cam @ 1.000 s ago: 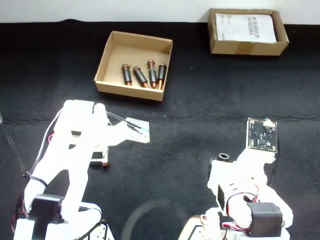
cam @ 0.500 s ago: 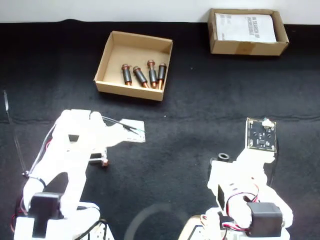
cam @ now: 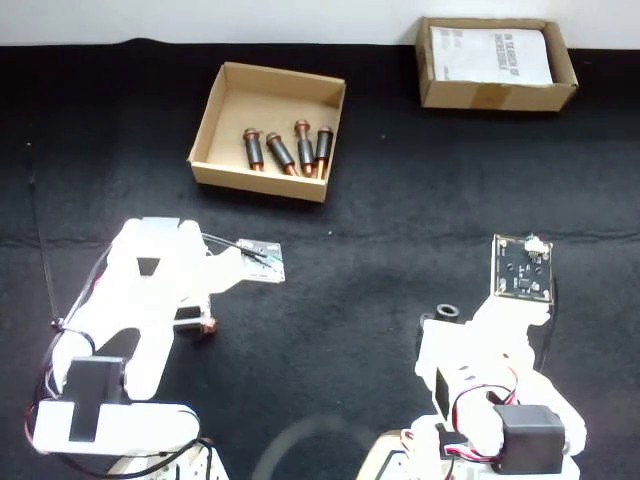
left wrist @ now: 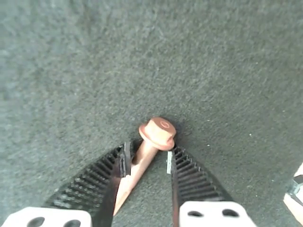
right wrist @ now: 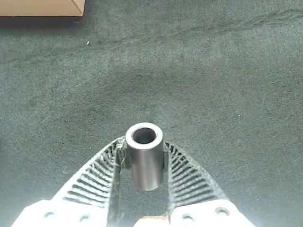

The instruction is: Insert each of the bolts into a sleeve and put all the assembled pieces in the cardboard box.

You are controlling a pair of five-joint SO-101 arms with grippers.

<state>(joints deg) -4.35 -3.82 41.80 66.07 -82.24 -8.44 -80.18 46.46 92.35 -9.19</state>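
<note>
Four assembled pieces [cam: 286, 150] already lie side by side in the cardboard box [cam: 265, 185], so by my reading one pair is left to join and box. The left end effector [left wrist: 147, 153] has its jaws apart around a copper bolt [left wrist: 156, 133], one finger touching the shank, not visibly clamped. The right end effector [right wrist: 144, 143] is clamped on a grey sleeve [right wrist: 146, 161], bore facing outward, raised well above the black counter [cam: 380, 220] and well apart from the bolt. From above, the left arm covers all of the bolt except its head, and I cannot tell whether the bolt rests on the counter or whether further loose parts lie under the arms.
</note>
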